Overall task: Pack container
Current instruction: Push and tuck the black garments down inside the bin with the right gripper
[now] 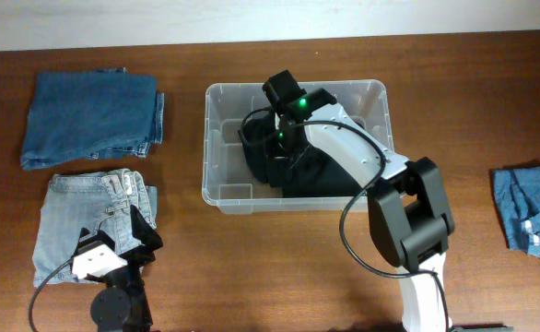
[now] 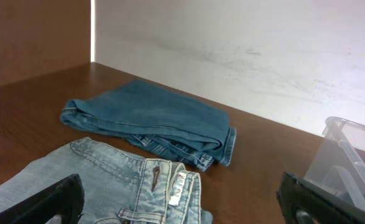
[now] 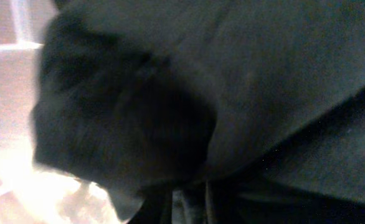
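The clear plastic container (image 1: 217, 94) stands at the table's middle back, and its corner shows in the left wrist view (image 2: 352, 152). A black garment (image 1: 330, 175) lies inside it and fills the right wrist view (image 3: 232, 81). My right gripper (image 1: 263, 148) reaches down into the bin's left half. Its jaws (image 3: 192, 202) are nearly together, with black cloth bunched between them. My left gripper (image 1: 113, 231) hovers wide open over the lower part of light-blue jeans (image 1: 76, 207). Nothing sits between its fingers (image 2: 185, 205), and the jeans (image 2: 108, 177) lie just below.
Darker blue folded jeans (image 1: 90, 115) lie at the back left (image 2: 151, 118). Another blue denim piece (image 1: 533, 212) lies crumpled at the right edge. The right arm's white link (image 1: 353, 148) crosses the bin's front right rim. A pale wall runs behind the table.
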Available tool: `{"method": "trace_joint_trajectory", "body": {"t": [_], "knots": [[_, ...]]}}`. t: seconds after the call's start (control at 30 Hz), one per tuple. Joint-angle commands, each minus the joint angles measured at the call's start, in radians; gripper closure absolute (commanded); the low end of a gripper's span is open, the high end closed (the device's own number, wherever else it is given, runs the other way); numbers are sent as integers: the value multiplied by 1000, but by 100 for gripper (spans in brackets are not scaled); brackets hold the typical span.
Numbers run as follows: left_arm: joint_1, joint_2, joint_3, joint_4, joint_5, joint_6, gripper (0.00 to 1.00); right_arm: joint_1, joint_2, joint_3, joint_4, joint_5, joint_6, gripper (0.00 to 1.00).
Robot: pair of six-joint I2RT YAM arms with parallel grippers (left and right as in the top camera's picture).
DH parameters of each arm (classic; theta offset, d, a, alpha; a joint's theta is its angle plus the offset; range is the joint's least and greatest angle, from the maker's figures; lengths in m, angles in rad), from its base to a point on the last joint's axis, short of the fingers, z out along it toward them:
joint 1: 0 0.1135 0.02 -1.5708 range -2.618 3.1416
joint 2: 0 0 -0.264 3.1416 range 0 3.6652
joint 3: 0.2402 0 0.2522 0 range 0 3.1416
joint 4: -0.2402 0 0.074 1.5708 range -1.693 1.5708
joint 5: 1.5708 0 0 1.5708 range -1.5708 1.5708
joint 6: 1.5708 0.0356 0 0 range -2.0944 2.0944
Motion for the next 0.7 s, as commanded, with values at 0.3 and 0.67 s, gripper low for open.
{"method": "trace_joint_trajectory", "body": {"t": [0.3, 0.67], "knots": [[5, -6, -1, -5, -11, -2, 0, 11, 27, -13, 120, -353, -92, 89], [5, -6, -1, -5, -11, -2, 1, -2, 6, 26, 81, -306, -119, 94]]}}
